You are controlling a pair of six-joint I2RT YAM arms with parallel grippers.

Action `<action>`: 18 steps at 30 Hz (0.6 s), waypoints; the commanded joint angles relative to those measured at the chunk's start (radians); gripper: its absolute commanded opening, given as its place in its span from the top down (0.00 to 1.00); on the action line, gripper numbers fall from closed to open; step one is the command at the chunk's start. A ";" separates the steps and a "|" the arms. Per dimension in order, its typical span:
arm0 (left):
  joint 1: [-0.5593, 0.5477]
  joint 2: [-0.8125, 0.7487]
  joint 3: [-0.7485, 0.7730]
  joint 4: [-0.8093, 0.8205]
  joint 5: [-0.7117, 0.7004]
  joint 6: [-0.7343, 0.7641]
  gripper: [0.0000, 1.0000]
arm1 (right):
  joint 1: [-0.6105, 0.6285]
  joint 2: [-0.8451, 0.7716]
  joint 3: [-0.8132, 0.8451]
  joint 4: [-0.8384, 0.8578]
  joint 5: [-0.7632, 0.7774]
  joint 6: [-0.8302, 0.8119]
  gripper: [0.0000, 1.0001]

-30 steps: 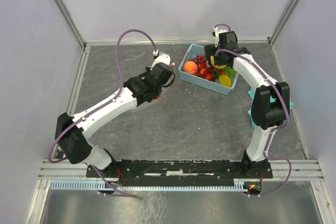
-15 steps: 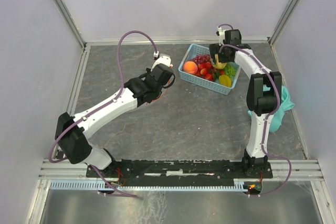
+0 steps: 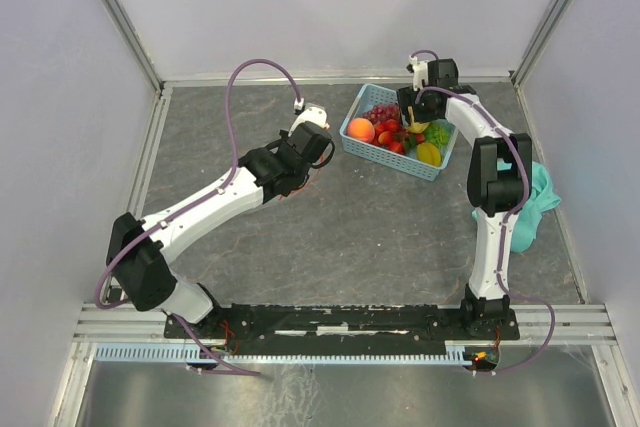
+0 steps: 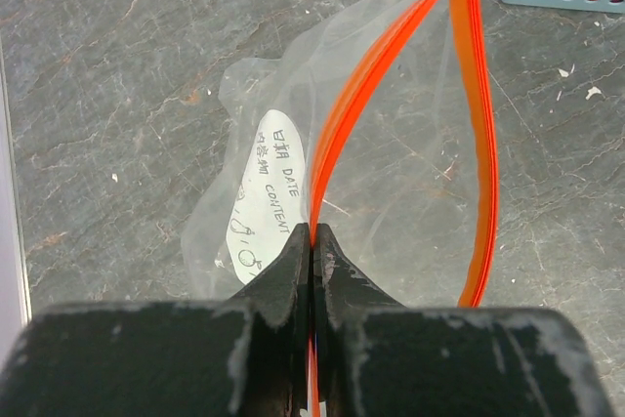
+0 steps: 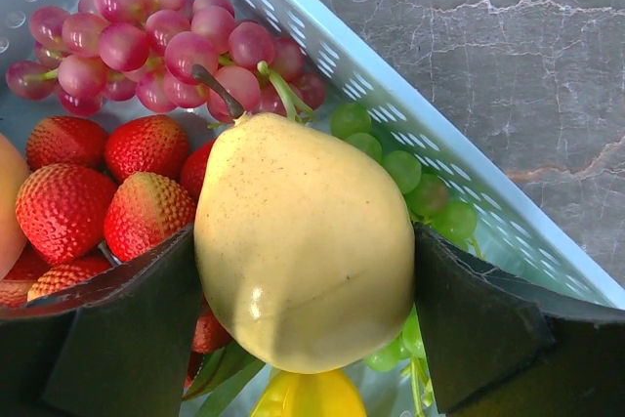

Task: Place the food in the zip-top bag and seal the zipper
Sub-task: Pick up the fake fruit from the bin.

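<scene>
Looking down on the grey table (image 3: 380, 247), I see the light-blue basket (image 3: 388, 159) at upper right from overhead, with the zip-top bag (image 4: 391, 183) left of it. The right gripper (image 5: 303, 241) clamps a pale yellow pear (image 5: 293, 192) over the food (image 5: 127, 192) in the basket. The left gripper (image 4: 312, 241) pinches one lip of the zipper (image 4: 395, 56). Best, I judge, to lift the pear clear of the rim, then lower it between the spread strips. The mouth's long axis runs from lower centre to upper right in the left wrist view, toward the basket. The pear's stem points upper left.
</scene>
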 commanded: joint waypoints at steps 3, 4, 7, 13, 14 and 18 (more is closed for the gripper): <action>0.004 -0.002 0.029 0.055 -0.004 0.002 0.97 | 0.000 -0.122 -0.037 0.018 -0.034 -0.011 0.49; 0.004 -0.003 0.027 0.060 -0.004 0.002 0.97 | 0.000 -0.139 -0.045 0.020 -0.033 0.004 0.51; 0.005 -0.003 0.029 0.072 0.006 0.000 0.97 | 0.000 -0.194 -0.063 0.013 -0.049 0.069 0.55; 0.005 -0.007 0.019 0.120 0.034 -0.005 0.97 | 0.009 -0.335 -0.167 0.052 -0.077 0.264 0.57; 0.005 -0.005 0.019 0.127 0.037 -0.004 0.97 | 0.012 -0.358 -0.184 0.052 -0.083 0.292 0.58; 0.005 -0.004 0.013 0.158 0.049 0.012 0.97 | 0.030 -0.445 -0.266 0.040 -0.094 0.415 0.59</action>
